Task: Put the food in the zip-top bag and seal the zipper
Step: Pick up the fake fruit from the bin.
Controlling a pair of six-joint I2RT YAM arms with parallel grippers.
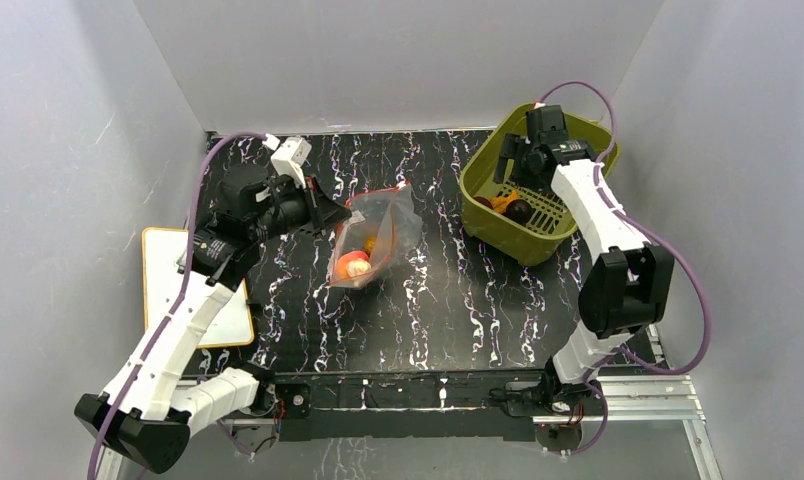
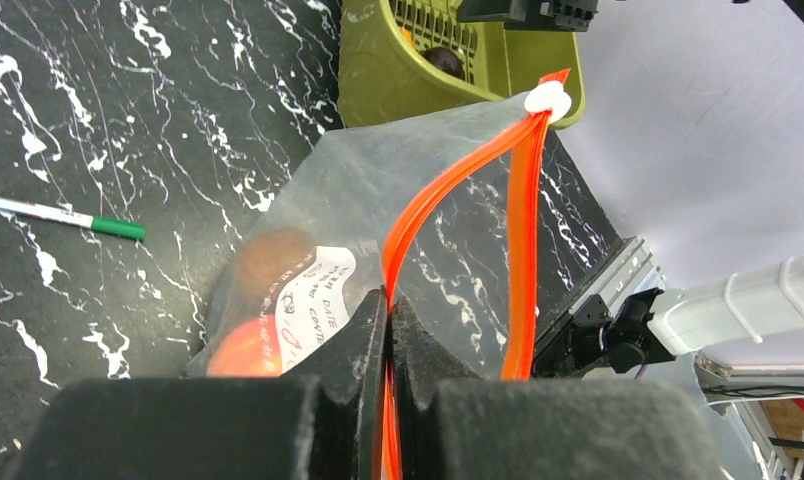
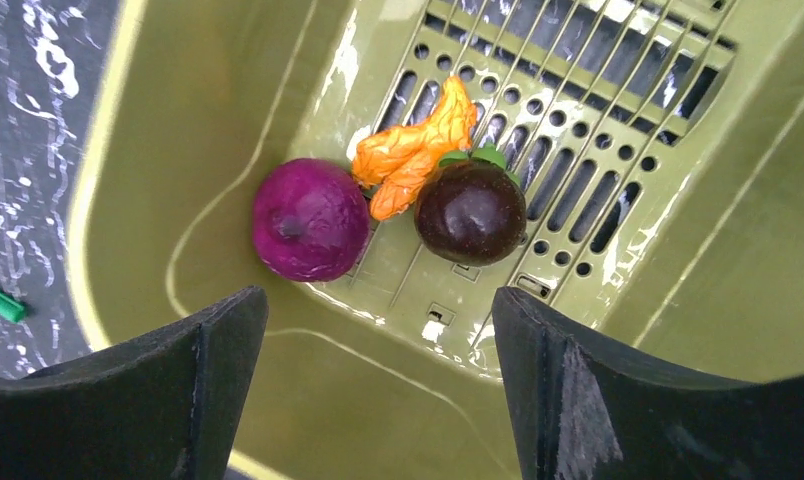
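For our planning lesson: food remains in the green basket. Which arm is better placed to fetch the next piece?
Right. The right fingers, open, hang over the purple onion, orange piece and dark mangosteen in the basket; the left fingers are shut on the bag's zipper.

Left arm [image 1: 178, 340] & right arm [image 1: 603, 215]: same build, white moulded link shells w/ ribbed edges and chunky black joint housings at elbow & shoulder. A purple cable [image 1: 578, 83] runs along each arm in loose loops. White boxy block [image 1: 291, 155] at the left wrist. Left gripper [image 2: 388, 310] fingers [image 2: 348, 380]: matte black, thick, wedge-shaped. Right gripper [image 3: 378, 310] fingers [image 3: 178, 390]: same matte black, broad, blunt-tipped, slightly grainy surface.
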